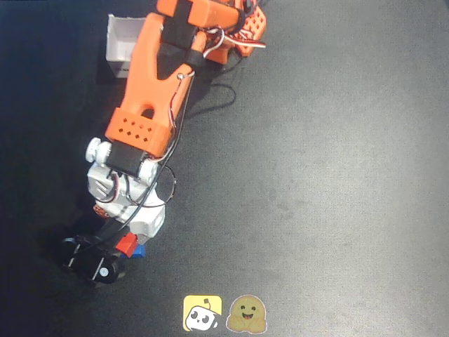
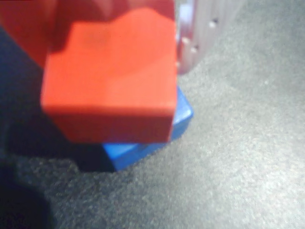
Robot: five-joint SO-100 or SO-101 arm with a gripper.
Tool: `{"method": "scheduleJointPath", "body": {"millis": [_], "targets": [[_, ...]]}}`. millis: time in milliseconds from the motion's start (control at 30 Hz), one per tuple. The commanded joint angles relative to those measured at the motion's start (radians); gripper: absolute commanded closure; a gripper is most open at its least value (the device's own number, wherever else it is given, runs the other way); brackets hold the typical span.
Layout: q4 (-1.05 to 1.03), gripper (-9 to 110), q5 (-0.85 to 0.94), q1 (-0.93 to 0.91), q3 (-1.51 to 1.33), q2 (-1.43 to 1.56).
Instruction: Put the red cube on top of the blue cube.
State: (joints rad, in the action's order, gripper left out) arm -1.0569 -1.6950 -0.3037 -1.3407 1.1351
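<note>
In the overhead view my gripper (image 1: 127, 246) reaches down at the lower left, and the red cube (image 1: 126, 243) sits between its jaws. A sliver of the blue cube (image 1: 139, 250) shows just beside and below it. The wrist view is filled by the red cube (image 2: 109, 81), which lies over the blue cube (image 2: 143, 149). Only the blue cube's front and right corner stick out beneath. One pale finger (image 2: 205, 28) presses against the red cube's right side, and the other side is in dark shadow. I cannot tell whether the red cube rests on the blue cube or hangs just above it.
A white box (image 1: 121, 43) stands at the top left, partly behind the orange arm (image 1: 151, 84). Two cartoon stickers (image 1: 203, 313) (image 1: 247, 315) lie near the bottom edge. The black table (image 1: 337, 175) stretches to the right.
</note>
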Motion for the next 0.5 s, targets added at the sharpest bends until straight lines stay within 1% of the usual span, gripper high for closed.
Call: {"method": "scheduleJointPath", "body": {"millis": [0, 467], "targets": [[0.017, 78, -0.009, 0.006, 0.003, 0.051], [0.017, 78, -0.009, 0.012, 0.015, 0.103]]}}
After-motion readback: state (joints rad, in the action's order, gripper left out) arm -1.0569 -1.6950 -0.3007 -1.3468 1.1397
